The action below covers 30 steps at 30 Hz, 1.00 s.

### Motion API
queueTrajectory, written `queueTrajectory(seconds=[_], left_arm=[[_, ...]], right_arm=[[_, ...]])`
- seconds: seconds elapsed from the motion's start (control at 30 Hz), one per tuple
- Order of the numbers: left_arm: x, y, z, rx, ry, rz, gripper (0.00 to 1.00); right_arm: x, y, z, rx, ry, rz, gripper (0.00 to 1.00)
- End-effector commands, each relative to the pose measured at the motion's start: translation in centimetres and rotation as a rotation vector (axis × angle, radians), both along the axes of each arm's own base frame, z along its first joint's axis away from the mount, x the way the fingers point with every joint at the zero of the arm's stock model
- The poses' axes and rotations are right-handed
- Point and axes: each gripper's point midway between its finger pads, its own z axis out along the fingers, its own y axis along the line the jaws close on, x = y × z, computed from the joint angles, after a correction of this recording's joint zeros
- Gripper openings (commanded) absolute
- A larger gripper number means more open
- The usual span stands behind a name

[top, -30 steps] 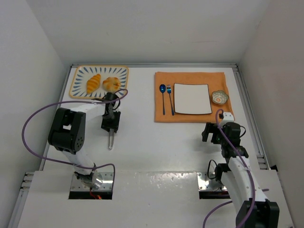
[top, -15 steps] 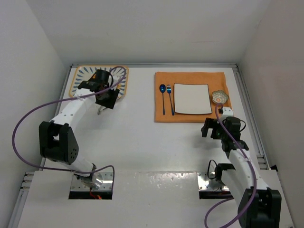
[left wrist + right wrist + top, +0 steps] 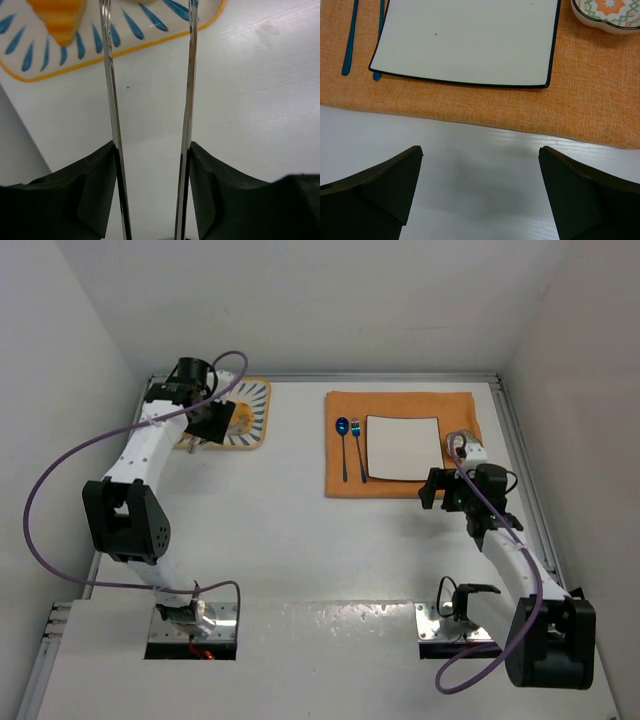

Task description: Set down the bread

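At the far-left corner of the surface (image 3: 300,540), the croissant (image 3: 61,17) lies on a blue-patterned tray (image 3: 131,46), and the bun (image 3: 239,418) is half hidden by the arm. The left gripper (image 3: 148,7) is partly open and empty over the tray. Toward the right edge, the right gripper (image 3: 480,152) is wide and also empty, just short of the orange placemat (image 3: 470,102) bearing a white plate (image 3: 470,35).

Two white-and-black arms trailing purple cables.
The left arm (image 3: 140,452) and right arm (image 3: 510,560) pair white links with black joint housings, a purple cable (image 3: 28,515) looping off each. The left tool (image 3: 148,10) has thin silvery fingers (image 3: 114,125) on black mounts; the right tool (image 3: 480,148) has broad dark fingers (image 3: 380,185), possibly matte plastic.
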Motion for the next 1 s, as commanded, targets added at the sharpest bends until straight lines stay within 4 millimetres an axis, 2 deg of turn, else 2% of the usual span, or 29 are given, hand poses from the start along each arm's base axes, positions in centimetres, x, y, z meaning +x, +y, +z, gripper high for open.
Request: queueTrajectory(seconds=[0.0, 0.03, 0.07, 0.1, 0.2, 0.3, 0.37, 0.4, 0.43, 0.47, 0.5, 0.53, 0.7, 0.73, 0.77, 0.93, 0.97], left_arm=[[2.3, 3.7, 2.4, 0.060, -0.079, 0.074, 0.61], [2.8, 4.5, 2.4, 0.060, -0.086, 0.092, 0.61], [3.1, 6.2, 2.5, 0.053, -0.091, 0.146, 0.61], [3.6, 7.2, 1.9, 0.048, -0.084, 0.176, 0.61], [4.8, 9.3, 1.6, 0.010, -0.109, 0.222, 0.61], [7.0, 9.9, 0.9, 0.021, -0.138, 0.182, 0.61], [7.8, 9.9, -0.6, 0.028, -0.116, 0.139, 0.61], [8.5, 10.0, -0.4, 0.029, -0.131, 0.138, 0.61], [8.6, 10.3, -0.9, 0.021, -0.120, 0.132, 0.61], [9.1, 10.5, -0.8, 0.004, -0.134, 0.129, 0.61], [9.4, 10.4, -1.5, -0.005, -0.129, 0.123, 0.61], [9.7, 10.8, -1.2, -0.011, -0.146, 0.127, 0.61], [10.1, 11.7, -3.4, -0.036, -0.118, 0.159, 0.62], [10.2, 12.5, -3.3, -0.023, -0.126, 0.177, 0.62], [10.2, 12.8, -4.0, -0.013, -0.118, 0.186, 0.62], [11.1, 14.0, -4.1, 0.016, -0.144, 0.213, 0.63], [11.6, 14.1, -3.4, 0.019, -0.168, 0.213, 0.63]], right_arm=[[2.3, 0.9, 2.7, 0.002, -0.091, 0.048, 1.00], [2.4, 0.9, 2.8, 0.002, -0.091, 0.050, 1.00], [2.6, 1.1, 3.1, 0.000, -0.098, 0.054, 1.00], [2.7, 1.1, 3.1, -0.005, -0.098, 0.050, 1.00], [3.1, 1.4, 3.5, -0.024, -0.114, 0.063, 1.00], [3.5, 1.4, 3.6, -0.043, -0.112, 0.059, 1.00], [3.5, 1.2, 3.2, -0.051, -0.092, 0.055, 1.00], [3.7, 1.2, 3.4, -0.052, -0.092, 0.051, 1.00], [3.9, 1.1, 3.4, -0.058, -0.088, 0.051, 1.00], [3.8, 2.1, 3.5, -0.057, -0.088, 0.081, 1.00], [3.7, 2.2, 3.4, -0.061, -0.079, 0.087, 1.00], [3.8, 2.1, 3.5, -0.073, -0.075, 0.088, 1.00], [3.5, 2.4, 3.5, -0.090, -0.070, 0.095, 1.00], [3.3, 2.2, 3.2, -0.095, -0.061, 0.090, 1.00], [3.4, 2.2, 3.4, -0.095, -0.068, 0.086, 1.00], [3.3, 2.5, 3.4, -0.100, -0.067, 0.092, 1.00], [3.4, 2.6, 3.4, -0.099, -0.065, 0.093, 1.00]])
